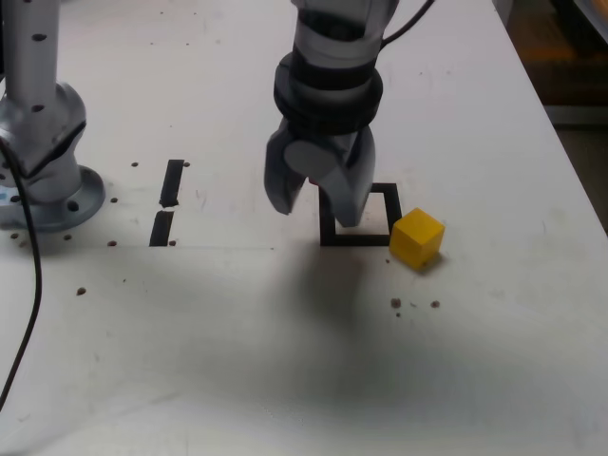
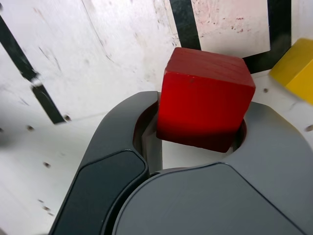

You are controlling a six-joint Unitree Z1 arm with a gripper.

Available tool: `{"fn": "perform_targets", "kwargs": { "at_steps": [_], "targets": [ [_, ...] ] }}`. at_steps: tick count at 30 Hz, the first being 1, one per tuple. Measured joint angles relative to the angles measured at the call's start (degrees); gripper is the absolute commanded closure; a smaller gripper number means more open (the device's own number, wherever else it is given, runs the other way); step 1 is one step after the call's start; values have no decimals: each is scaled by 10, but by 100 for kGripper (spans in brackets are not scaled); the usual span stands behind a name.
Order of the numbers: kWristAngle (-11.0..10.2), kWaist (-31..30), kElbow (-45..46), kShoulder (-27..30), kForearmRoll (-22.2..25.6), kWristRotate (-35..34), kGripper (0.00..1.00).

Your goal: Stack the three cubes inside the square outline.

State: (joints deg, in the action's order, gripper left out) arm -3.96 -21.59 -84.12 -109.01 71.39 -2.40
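The claw (image 1: 318, 204) is clamped on the red cube (image 2: 203, 98), held between its jaws above the table (image 1: 494, 361) over the square outline (image 1: 359, 237), with the yellow cube (image 1: 417, 238) just outside the outline's corner.

I am looking at my arm (image 1: 332, 57) showing a pale grey cylindrical shell, ringed near the wrist by a thick black collar (image 1: 329, 90). A black cable (image 1: 408, 24) is trailing off behind it. My end effector (image 1: 318, 204) is showing two smooth mid-grey curved shells in the exterior view; through the wrist view they are reading as dark grey with a glossier black inset panel (image 2: 105, 191). My silver base (image 1: 43, 142) is sitting on a round flange dotted with dark screws, another black cable (image 1: 28, 285) running from it.
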Motion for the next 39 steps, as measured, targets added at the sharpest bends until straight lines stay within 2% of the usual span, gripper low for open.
{"fn": "perform_targets", "kwargs": {
  "at_steps": [5, 9, 14, 24, 39],
  "targets": [
    [24, 19, 17, -3, -45, -48, 74],
    [32, 29, 30, -11, -72, -86, 74],
    [36, 46, 45, -11, -87, -109, 74],
    [38, 73, 80, -27, -118, -113, 74],
    [48, 71, 49, -78, -134, -113, 74]
  ]
}}
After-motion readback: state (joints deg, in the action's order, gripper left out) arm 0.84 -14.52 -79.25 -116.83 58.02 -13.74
